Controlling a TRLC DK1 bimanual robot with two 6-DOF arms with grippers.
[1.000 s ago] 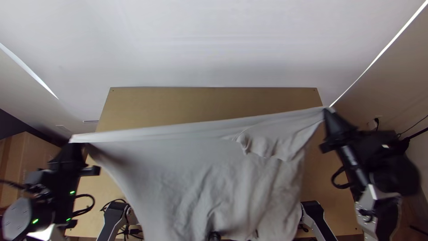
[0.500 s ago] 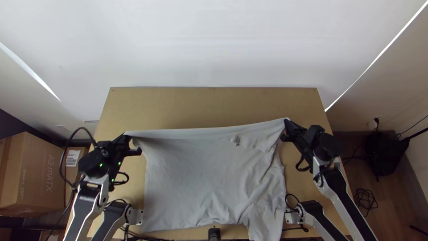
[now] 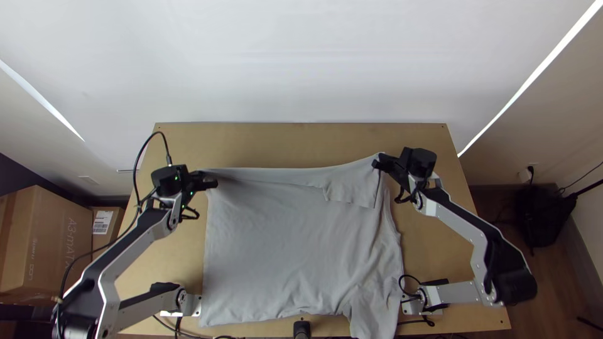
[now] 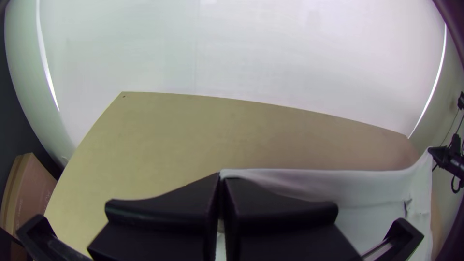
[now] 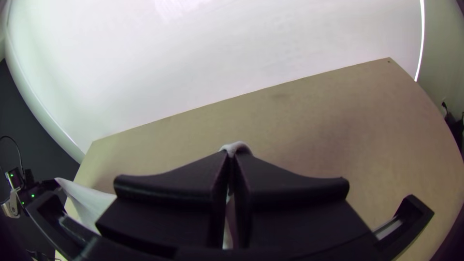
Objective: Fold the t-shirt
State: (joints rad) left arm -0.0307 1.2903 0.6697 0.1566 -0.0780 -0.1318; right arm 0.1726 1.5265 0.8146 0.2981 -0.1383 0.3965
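Your table [image 3: 295, 143] carries the grey t-shirt [image 3: 282, 251], spread wide over its middle and near part, reaching the near edge. The cloth's long axis looks to run side to side, roughly parallel to the table's far edge. Its body extends from your fingers toward the near edge; a sleeve-like piece [image 3: 374, 314] points that way too, crossing the edge right of centre. You can't tell where the neckline is. A smaller flap [image 3: 352, 191] lies doubled over near the held right corner.

The far hem-like border [image 3: 282, 176] is stretched between your two grippers, apparently a little above the table. Your left gripper [image 4: 222, 178] is clenched on its left end, and your right gripper [image 5: 232, 153] is clamped on its right end. Each arm is nearer its own corner, so neither needs to cross.

You seem to be spreading the shirt before the first fold. Next, you'd likely lower that border level, toward the far edge, then let go; uneven lowering could skew it or trap the flap.
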